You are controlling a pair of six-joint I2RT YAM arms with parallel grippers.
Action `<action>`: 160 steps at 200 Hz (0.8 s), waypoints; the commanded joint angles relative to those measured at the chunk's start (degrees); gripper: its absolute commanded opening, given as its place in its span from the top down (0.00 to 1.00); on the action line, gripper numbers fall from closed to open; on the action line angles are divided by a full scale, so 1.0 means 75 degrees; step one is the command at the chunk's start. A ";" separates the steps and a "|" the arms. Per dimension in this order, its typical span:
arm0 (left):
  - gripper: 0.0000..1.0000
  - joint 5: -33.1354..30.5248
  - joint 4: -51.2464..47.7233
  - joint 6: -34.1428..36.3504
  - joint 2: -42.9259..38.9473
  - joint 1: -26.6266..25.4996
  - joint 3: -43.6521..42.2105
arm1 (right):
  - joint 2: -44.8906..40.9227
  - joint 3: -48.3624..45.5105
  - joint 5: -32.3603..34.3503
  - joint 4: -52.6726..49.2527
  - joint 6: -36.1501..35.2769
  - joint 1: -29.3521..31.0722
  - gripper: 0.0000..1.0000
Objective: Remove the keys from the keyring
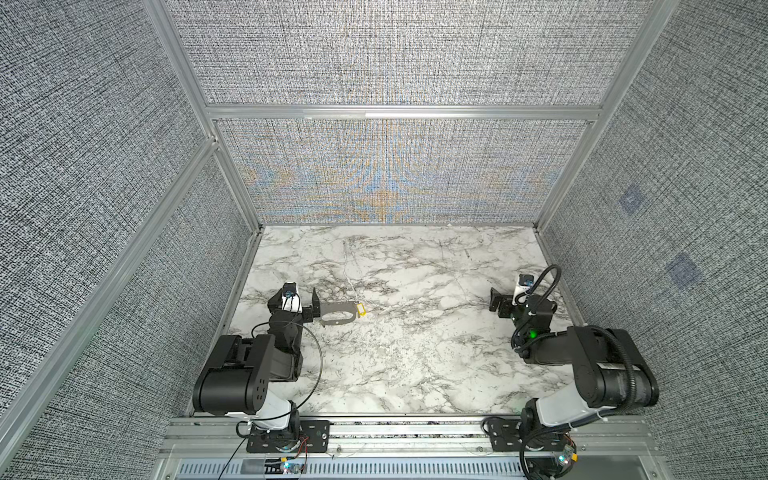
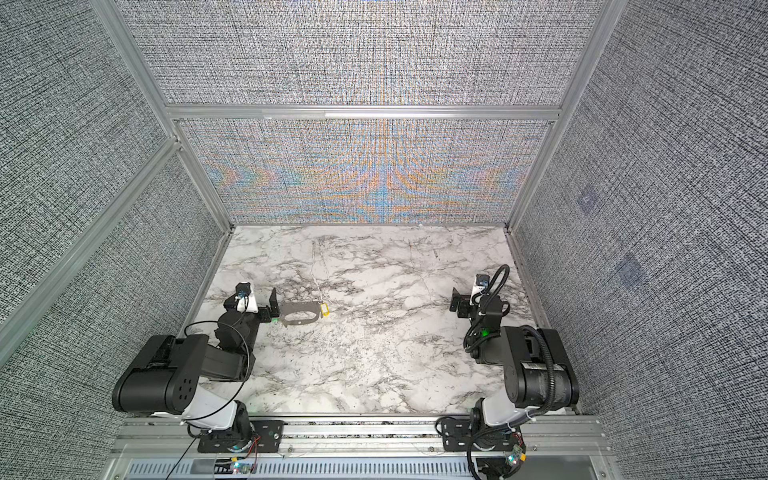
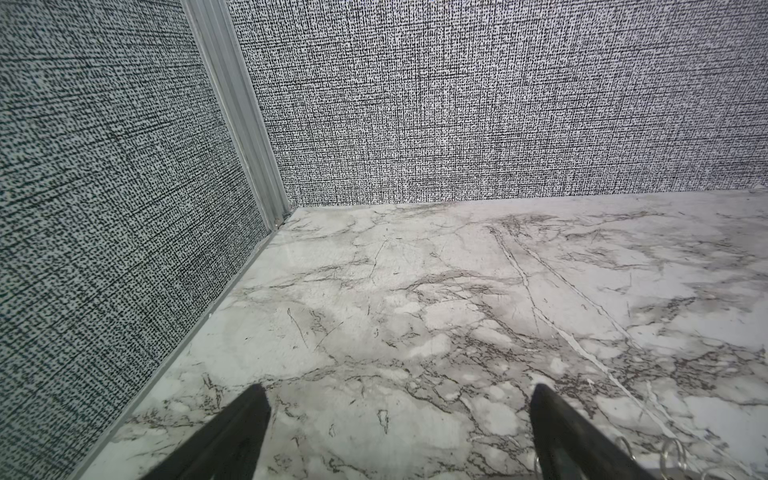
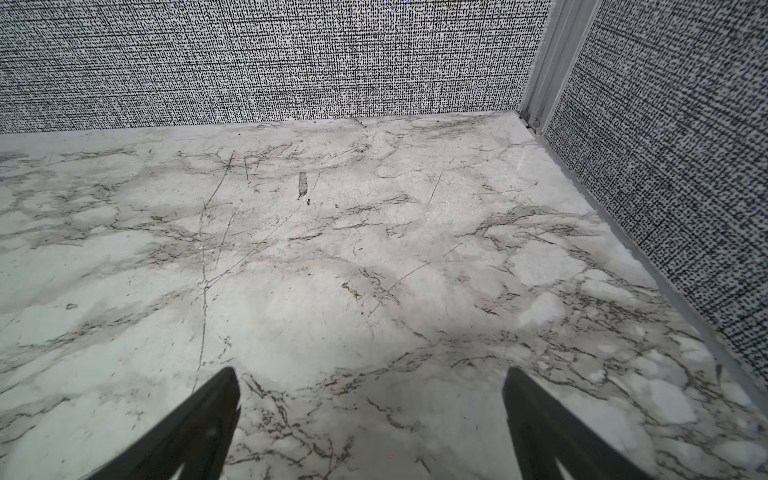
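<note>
The keyring (image 1: pixel 338 314), a flat dark-grey holder with a long oval slot, lies on the marble table in both top views. A yellow-tagged key (image 1: pixel 360 309) sits at its right end. A green speck (image 2: pixel 274 320) shows at its left end, too small to identify. My left gripper (image 1: pixel 295 294) stands open just left of the keyring, its right finger (image 1: pixel 314 297) beside the holder's left end. In the left wrist view nothing lies between the fingers (image 3: pixel 552 424), and small wire loops (image 3: pixel 673 453) show beyond one of them. My right gripper (image 4: pixel 372 378) is open and empty, far right.
Woven-pattern walls on aluminium posts (image 1: pixel 232 166) close in the marble table (image 1: pixel 415 353) on three sides. The left arm stands close to the left wall and the right arm (image 1: pixel 602 370) close to the right wall. A metal rail (image 1: pixel 407 436) runs along the front edge.
</note>
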 commanded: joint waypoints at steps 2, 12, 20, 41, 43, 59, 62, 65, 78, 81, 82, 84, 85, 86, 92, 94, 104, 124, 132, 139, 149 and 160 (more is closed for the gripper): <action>0.01 0.0031 0.0181 0.0031 -0.0012 0.0012 0.0028 | -0.0003 0.0014 -0.0014 0.0183 0.0070 -0.0001 0.01; 0.01 0.0018 0.0195 0.0025 -0.0015 0.0012 0.0016 | -0.0015 -0.0006 -0.0005 0.0180 0.0072 0.0001 0.01; 0.01 0.0018 0.0225 0.0023 -0.0019 0.0019 -0.0005 | -0.0041 -0.0026 -0.0006 0.0211 0.0059 0.0004 0.01; 0.01 -0.0032 0.0252 0.0038 -0.0120 0.0011 -0.0043 | -0.0174 -0.0075 0.0317 0.0206 0.0195 0.0017 0.01; 0.01 -0.0043 0.0223 0.0036 -0.0149 0.0018 -0.0042 | -0.0216 -0.0076 0.0347 0.0180 0.0204 0.0016 0.01; 0.01 -0.0167 -0.0203 -0.0009 -0.0602 0.0019 -0.0010 | -0.0782 -0.0006 0.0344 -0.0397 0.0111 0.0048 0.01; 0.01 -0.0197 -0.0343 -0.0038 -0.0723 0.0019 0.0008 | -0.0840 0.0025 0.0362 -0.0550 0.0075 0.0057 0.01; 0.01 -0.0203 -0.0510 -0.0046 -0.0861 0.0014 0.0035 | -0.0985 0.0065 0.0379 -0.0745 0.0052 0.0087 0.01; 0.01 -0.0209 -0.1515 -0.0062 -0.1540 0.0019 0.0307 | -0.1521 0.0288 0.0446 -0.1510 -0.0132 0.0239 0.01; 0.01 -0.0200 -0.1844 -0.0069 -0.1691 0.0019 0.0376 | -0.1626 0.0344 0.0514 -0.1659 -0.0184 0.0305 0.01; 0.01 -0.0207 -0.1942 -0.0070 -0.1745 0.0019 0.0419 | -0.1701 0.0386 0.0572 -0.1754 -0.0196 0.0355 0.01; 0.01 -0.0207 -0.2133 -0.0070 -0.1821 0.0017 0.0490 | -0.1772 0.0423 0.0648 -0.1839 -0.0210 0.0408 0.01; 0.01 -0.0205 -0.2227 -0.0082 -0.1881 0.0019 0.0523 | -0.1802 0.0443 0.0679 -0.1878 -0.0217 0.0423 0.01; 0.01 -0.0204 -0.2327 -0.0088 -0.1946 0.0014 0.0563 | -0.1834 0.0465 0.0706 -0.1898 -0.0220 0.0454 0.01; 0.01 -0.0212 -0.2973 -0.0184 -0.2240 0.0011 0.0803 | -0.2035 0.0561 0.0780 -0.2176 -0.0195 0.0540 0.01; 0.01 -0.0214 -0.3143 -0.0237 -0.2320 0.0018 0.0879 | -0.2093 0.0599 0.0756 -0.2246 -0.0181 0.0581 0.01; 0.01 0.0088 -0.4214 -0.0110 -0.2658 0.0020 0.1307 | -0.2303 0.0815 0.0621 -0.2651 -0.0136 0.0747 0.02; 0.05 0.0698 -0.5749 -0.0559 -0.3103 -0.0037 0.1979 | -0.2476 0.1384 0.0662 -0.3600 -0.0063 0.1286 0.03; 0.06 0.0761 -0.6201 -0.1133 -0.3212 -0.0070 0.2150 | -0.2404 0.1625 0.0717 -0.3964 -0.0030 0.1547 0.03; 0.08 0.0866 -0.6537 -0.1487 -0.3252 -0.0141 0.2291 | -0.2285 0.1837 0.0727 -0.4245 -0.0063 0.1788 0.03; 0.10 0.0735 -0.7009 -0.1941 -0.3275 -0.0354 0.2478 | -0.2065 0.2124 0.0868 -0.4578 -0.0096 0.2152 0.03; 0.12 0.0548 -0.7480 -0.2214 -0.3201 -0.0686 0.2673 | -0.1797 0.2414 0.0978 -0.4837 -0.0059 0.2541 0.03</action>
